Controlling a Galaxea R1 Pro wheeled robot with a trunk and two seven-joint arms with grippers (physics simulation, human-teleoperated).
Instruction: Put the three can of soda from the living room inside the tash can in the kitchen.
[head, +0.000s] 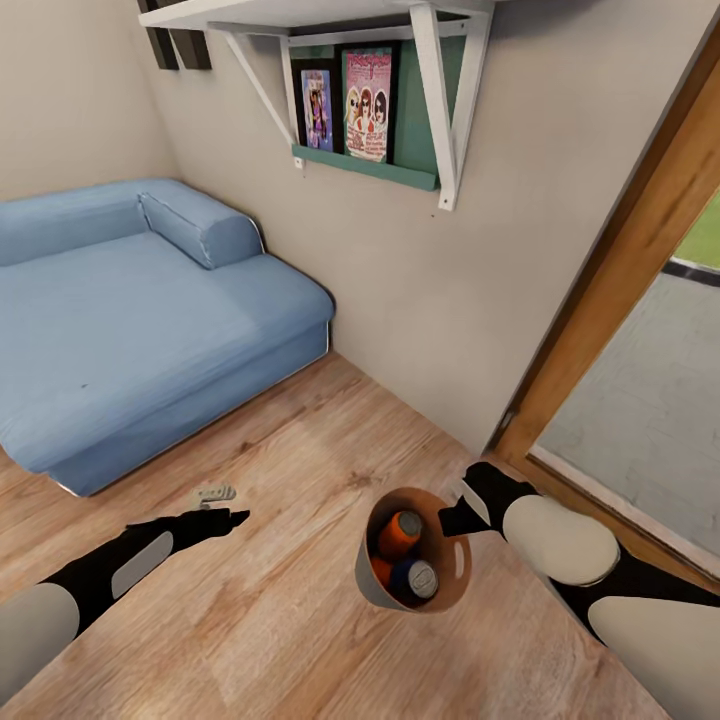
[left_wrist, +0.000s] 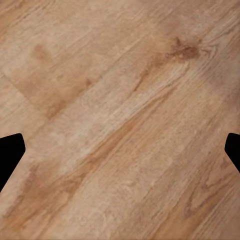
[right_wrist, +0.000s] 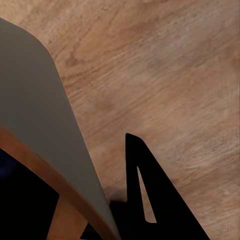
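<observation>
The trash can (head: 415, 560) hangs above the wood floor (head: 280, 620) in the living room, carried by the right gripper (head: 455, 522) at its rim; the right wrist view shows the bin's grey outer wall (right_wrist: 35, 125) and orange-brown rim against one dark finger (right_wrist: 150, 200), so the gripper looks clamped on the rim, one finger outside and the other presumably inside. Holding it there keeps the mouth up and the load from spilling while the robot travels. Inside lie an orange can (head: 400, 533) and a dark blue can (head: 416, 578) with its silvery top showing; an orange patch lower down may be a third can or just the bin's lining, and I cannot tell which. So the bin seems to serve as a carrier, collected here instead of ferrying cans singly to the kitchen.

The left gripper (head: 232, 517) is held low and forward over bare floor, its fingertips wide apart at the edges of the left wrist view and nothing between them. Just beyond it a small pale object (head: 214, 493) lies on the floor, too small to identify. Further out stand the blue sofa (head: 140, 320), a wall shelf (head: 370, 100) with framed pictures, and the wood-framed glass door (head: 620, 300).
</observation>
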